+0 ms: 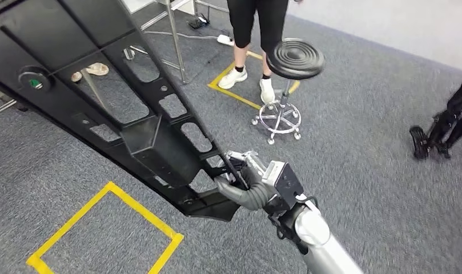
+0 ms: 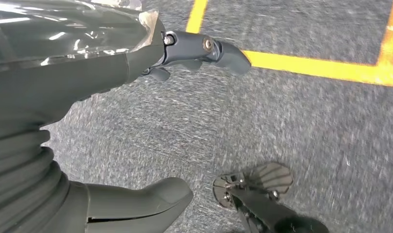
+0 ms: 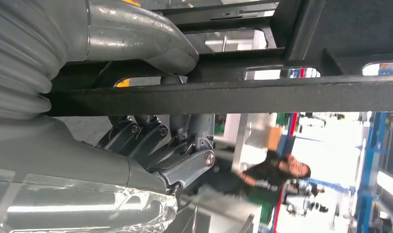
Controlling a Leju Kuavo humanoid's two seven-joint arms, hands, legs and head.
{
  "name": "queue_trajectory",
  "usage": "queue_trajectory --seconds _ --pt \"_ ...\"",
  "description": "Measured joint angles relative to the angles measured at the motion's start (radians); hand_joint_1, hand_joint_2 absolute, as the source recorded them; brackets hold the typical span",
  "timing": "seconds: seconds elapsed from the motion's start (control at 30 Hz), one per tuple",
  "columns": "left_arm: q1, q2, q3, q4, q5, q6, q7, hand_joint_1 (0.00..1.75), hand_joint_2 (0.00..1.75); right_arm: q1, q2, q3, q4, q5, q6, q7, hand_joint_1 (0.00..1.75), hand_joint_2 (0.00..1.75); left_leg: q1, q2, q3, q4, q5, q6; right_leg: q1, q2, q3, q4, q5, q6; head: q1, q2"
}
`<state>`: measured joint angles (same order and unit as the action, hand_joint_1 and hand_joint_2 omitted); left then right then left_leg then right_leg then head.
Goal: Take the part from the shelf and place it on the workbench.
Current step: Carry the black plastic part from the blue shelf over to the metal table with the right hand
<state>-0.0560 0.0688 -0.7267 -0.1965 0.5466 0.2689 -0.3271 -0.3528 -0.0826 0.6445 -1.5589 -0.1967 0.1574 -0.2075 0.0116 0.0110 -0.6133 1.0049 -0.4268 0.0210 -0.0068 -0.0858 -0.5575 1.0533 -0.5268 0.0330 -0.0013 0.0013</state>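
Observation:
A long black plastic part with several cut-out openings runs from the upper left of the head view down to the middle, held above the grey carpet. My right hand grips its lower end, thumb on one side and fingers curled around the edge. In the right wrist view the fingers wrap a black bar of the part. My left hand hangs over the carpet with its fingers and thumb apart and nothing between them.
A black round stool on castors stands ahead, with a person's legs just behind it. Yellow tape squares mark the carpet. Metal frame legs stand at the back, and a black folded stand at the right.

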Motion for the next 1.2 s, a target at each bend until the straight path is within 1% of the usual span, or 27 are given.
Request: queue_trajectory --seconds 0.07,0.13,0.17,0.2,0.23,0.27,0.33,0.37,0.4,0.43,0.47,0.5,0.57,0.63,0.67,0.7,0.73,0.8,0.87,0.93,0.97,1.03,1.07,1.1,1.13,1.17,1.2 --pt "-0.002 0.0 0.0 0.0 0.001 -0.001 -0.002 0.0 1.75 0.0 -0.001 0.001 0.001 0.0 0.001 0.001 1.75 1.75 0.002 -0.023 0.002 -0.002 0.002 0.009 -0.004 0.059 -0.059 0.122 -0.051 -0.008 0.004 0.0" --pt "-0.002 0.001 0.0 0.0 0.001 -0.002 -0.005 0.0 1.75 0.002 -0.004 0.003 0.004 0.0 0.002 0.001 1.75 1.75 0.001 -0.053 0.001 -0.002 0.002 0.011 -0.004 0.078 -0.119 0.232 -0.082 -0.009 0.007 0.0" --pt "-0.001 0.001 0.0 0.0 0.001 -0.003 -0.008 0.0 1.75 0.002 -0.006 0.004 0.005 0.0 0.003 0.001 1.75 1.75 0.0 -0.07 0.002 -0.002 0.002 0.011 -0.003 0.082 -0.129 0.241 -0.076 -0.004 0.007 0.0" --pt "0.0 0.001 0.0 0.0 0.001 -0.004 -0.011 0.0 1.75 0.003 -0.006 0.005 0.005 0.0 0.003 0.001 1.75 1.75 0.0 -0.087 0.003 -0.001 0.002 0.011 -0.003 0.086 -0.116 0.204 -0.053 0.003 0.007 0.0" --pt "0.0 0.001 0.0 0.0 0.002 -0.004 -0.013 0.0 1.75 0.003 -0.007 0.005 0.005 0.0 0.003 0.001 1.75 1.75 0.0 -0.103 0.004 -0.001 0.002 0.01 -0.004 0.098 -0.088 0.137 -0.021 0.01 0.007 0.0" --pt "0.0 0.0 0.0 0.0 0.002 -0.004 -0.015 0.0 1.75 0.002 -0.007 0.005 0.005 0.0 0.004 0.001 1.75 1.75 -0.001 -0.118 0.004 0.0 0.002 0.009 -0.005 0.124 -0.057 0.062 0.01 0.013 0.007 0.0" --pt "0.0 0.0 0.0 0.0 0.003 -0.004 -0.016 0.0 1.75 0.001 -0.007 0.005 0.005 0.0 0.004 0.001 1.75 1.75 -0.002 -0.143 -0.001 0.003 0.002 0.001 -0.006 0.161 -0.016 -0.03 0.046 0.008 0.007 0.0" --pt "0.001 0.0 0.0 0.0 0.004 -0.004 -0.016 0.0 1.75 0.001 -0.007 0.006 0.005 0.0 0.005 0.001 1.75 1.75 -0.002 -0.154 -0.005 0.003 0.003 -0.004 -0.005 0.165 -0.01 -0.042 0.05 0.002 0.006 0.0" --pt "0.003 0.0 0.0 0.0 0.004 -0.004 -0.016 0.0 1.75 0.0 -0.007 0.007 0.005 -0.001 0.005 0.001 1.75 1.75 -0.001 -0.164 -0.008 0.002 0.005 -0.01 -0.003 0.153 -0.008 -0.042 0.051 -0.003 0.006 0.0" --pt "0.006 0.0 0.0 0.001 0.004 -0.004 -0.017 0.0 1.75 -0.001 -0.006 0.007 0.005 0.0 0.006 0.001 1.75 1.75 0.001 -0.165 -0.01 0.002 0.005 -0.016 -0.005 0.141 -0.006 -0.044 0.053 -0.009 0.006 0.0" --pt "0.007 0.001 0.0 0.001 0.005 -0.004 -0.017 0.0 1.75 -0.001 -0.005 0.008 0.005 -0.001 0.007 0.001 1.75 1.75 0.0 -0.144 -0.016 0.011 -0.002 -0.021 -0.008 0.129 -0.004 -0.047 0.054 -0.016 0.005 0.0" --pt "0.006 0.001 0.0 0.002 0.005 -0.004 -0.017 0.0 1.75 -0.002 -0.004 0.009 0.005 -0.001 0.007 0.001 1.75 1.75 -0.001 -0.112 -0.029 0.037 -0.019 -0.025 -0.012 0.115 -0.001 -0.05 0.055 -0.023 0.002 0.0" --pt "0.002 0.002 0.0 0.002 0.005 -0.004 -0.017 0.0 1.75 -0.002 -0.002 0.01 0.005 -0.001 0.008 0.001 1.75 1.75 -0.002 -0.04 -0.085 0.148 -0.077 -0.033 -0.012 0.086 0.003 -0.053 0.053 -0.035 -0.002 0.0" --pt "0.001 0.002 0.0 0.002 0.005 -0.004 -0.017 0.0 1.75 -0.001 -0.003 0.011 0.005 -0.001 0.008 0.001 1.75 1.75 0.003 -0.018 -0.146 0.264 -0.117 -0.041 -0.009 0.055 0.005 -0.052 0.05 -0.039 -0.002 0.0" --pt "0.002 0.002 0.0 0.002 0.005 -0.004 -0.017 0.0 1.75 -0.001 -0.003 0.013 0.005 -0.001 0.008 0.001 1.75 1.75 0.006 -0.015 -0.157 0.282 -0.114 -0.044 -0.009 0.041 0.005 -0.052 0.049 -0.041 -0.002 0.0" --pt "0.003 0.002 0.0 0.002 0.005 -0.004 -0.017 0.0 1.75 -0.001 -0.003 0.014 0.005 0.0 0.009 0.001 1.75 1.75 0.008 -0.01 -0.147 0.259 -0.093 -0.046 -0.009 0.028 0.006 -0.052 0.047 -0.04 -0.002 0.0" --pt "0.003 0.003 0.0 0.002 0.005 -0.004 -0.017 0.0 1.75 -0.001 -0.002 0.015 0.005 0.0 0.009 0.001 1.75 1.75 0.01 0.002 -0.117 0.203 -0.061 -0.047 -0.009 0.016 0.008 -0.052 0.044 -0.039 -0.003 0.0" --pt "0.001 0.005 0.0 0.002 0.005 -0.004 -0.017 0.0 1.75 -0.002 -0.002 0.016 0.005 -0.001 0.009 0.001 1.75 1.75 0.008 0.049 -0.043 0.07 -0.012 -0.045 -0.002 -0.006 0.015 -0.051 0.036 -0.029 -0.002 0.0" --pt "-0.002 0.006 0.0 0.002 0.005 -0.003 -0.018 0.0 1.75 -0.004 -0.002 0.017 0.005 -0.001 0.009 0.002 1.75 1.75 0.001 0.068 -0.011 0.013 -0.001 -0.035 0.006 -0.026 0.023 -0.051 0.029 -0.017 0.002 0.0" --pt "-0.002 0.006 0.0 0.002 0.007 -0.004 -0.022 0.0 1.75 -0.006 -0.001 0.019 0.004 -0.001 0.009 0.002 1.75 1.75 -0.003 0.039 -0.011 0.009 0.0 -0.021 0.008 -0.047 0.029 -0.054 0.023 -0.006 0.006 0.0" --pt "-0.001 0.005 0.0 0.002 0.008 -0.004 -0.025 0.0 1.75 -0.007 0.0 0.019 0.004 -0.001 0.009 0.003 1.75 1.75 -0.003 0.027 -0.008 0.005 0.002 -0.014 0.006 -0.041 0.03 -0.048 0.017 -0.001 0.007 0.0" --pt "-0.001 0.005 0.001 0.002 0.01 -0.004 -0.033 0.0 1.75 -0.008 0.0 0.019 0.001 -0.001 0.009 0.004 1.75 1.75 0.003 0.003 -0.003 -0.002 0.008 0.0 0.002 0.01 0.002 0.017 -0.019 0.0 0.01 0.0" --pt "-0.002 0.005 0.001 0.002 0.011 -0.004 -0.036 0.0 1.75 -0.007 -0.001 0.019 0.0 -0.001 0.009 0.004 1.75 1.75 0.003 -0.01 -0.004 -0.003 0.009 0.004 -0.002 0.045 -0.028 0.082 -0.046 -0.004 0.011 0.0" --pt "-0.004 0.005 0.001 0.002 0.011 -0.004 -0.036 0.0 1.75 -0.006 -0.003 0.019 0.0 -0.001 0.009 0.004 1.75 1.75 0.004 -0.024 -0.005 -0.002 0.01 0.008 -0.003 0.066 -0.066 0.156 -0.074 -0.008 0.012 0.0" --pt "-0.004 0.005 0.002 0.002 0.012 -0.004 -0.036 0.0 1.75 -0.004 -0.005 0.02 0.0 -0.001 0.009 0.004 1.75 1.75 0.004 -0.04 -0.006 -0.002 0.01 0.008 -0.003 0.077 -0.099 0.218 -0.092 -0.008 0.013 0.0" --pt "-0.004 0.004 0.002 0.002 0.012 -0.005 -0.036 0.0 1.75 -0.002 -0.007 0.02 0.0 -0.001 0.009 0.005 1.75 1.75 0.004 -0.055 -0.006 -0.002 0.01 0.008 -0.003 0.081 -0.118 0.247 -0.095 -0.004 0.013 0.0" --pt "-0.003 0.003 0.002 0.002 0.013 -0.005 -0.036 0.0 1.75 -0.001 -0.008 0.02 0.0 -0.001 0.009 0.005 1.75 1.75 0.004 -0.071 -0.006 -0.001 0.01 0.008 -0.004 0.084 -0.119 0.236 -0.081 0.004 0.013 0.0"
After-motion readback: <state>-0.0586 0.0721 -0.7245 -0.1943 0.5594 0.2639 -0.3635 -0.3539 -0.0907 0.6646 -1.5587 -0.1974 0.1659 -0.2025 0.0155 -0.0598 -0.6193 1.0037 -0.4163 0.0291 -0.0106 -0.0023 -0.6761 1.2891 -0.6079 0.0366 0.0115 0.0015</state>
